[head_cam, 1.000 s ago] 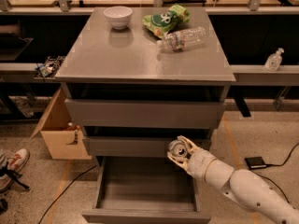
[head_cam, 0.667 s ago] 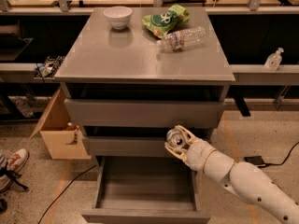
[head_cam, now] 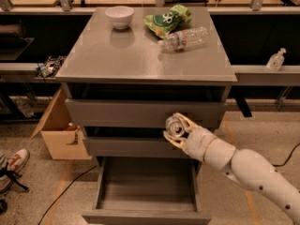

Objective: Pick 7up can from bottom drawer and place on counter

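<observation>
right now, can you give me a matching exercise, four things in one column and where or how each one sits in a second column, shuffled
1. 7up can
2. white bowl
3. water bottle
4. bottom drawer

A. pulled open
B. lying on its side on the counter
C. standing upright on the counter
D. held in the gripper, level with the middle drawer

Pairs: 1-D, 2-C, 3-B, 4-A

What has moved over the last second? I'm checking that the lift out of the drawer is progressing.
The pincer, shut on the 7up can, rose higher above the open bottom drawer, drifting slightly left. Nothing was newly grasped or released. The bowl, snack bag and water bottle on the counter stayed put.
</observation>
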`<state>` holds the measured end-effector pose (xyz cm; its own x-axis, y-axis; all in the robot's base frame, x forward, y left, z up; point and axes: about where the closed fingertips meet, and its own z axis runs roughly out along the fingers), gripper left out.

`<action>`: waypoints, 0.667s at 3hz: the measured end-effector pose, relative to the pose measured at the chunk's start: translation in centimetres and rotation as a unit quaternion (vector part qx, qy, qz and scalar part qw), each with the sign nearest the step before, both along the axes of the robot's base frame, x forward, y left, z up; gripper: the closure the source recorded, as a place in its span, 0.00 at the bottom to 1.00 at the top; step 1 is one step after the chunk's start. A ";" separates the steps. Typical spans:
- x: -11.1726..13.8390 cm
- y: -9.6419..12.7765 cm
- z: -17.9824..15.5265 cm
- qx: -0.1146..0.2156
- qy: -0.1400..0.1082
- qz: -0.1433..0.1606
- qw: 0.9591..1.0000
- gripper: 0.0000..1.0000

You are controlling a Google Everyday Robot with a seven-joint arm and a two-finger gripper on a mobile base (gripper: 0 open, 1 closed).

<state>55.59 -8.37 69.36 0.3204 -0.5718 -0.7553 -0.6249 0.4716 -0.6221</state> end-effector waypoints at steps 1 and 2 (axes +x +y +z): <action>0.8 0.8 3.1 -0.017 -0.030 0.012 0.999 1.00; 1.5 1.7 6.1 -0.030 -0.060 0.026 0.997 1.00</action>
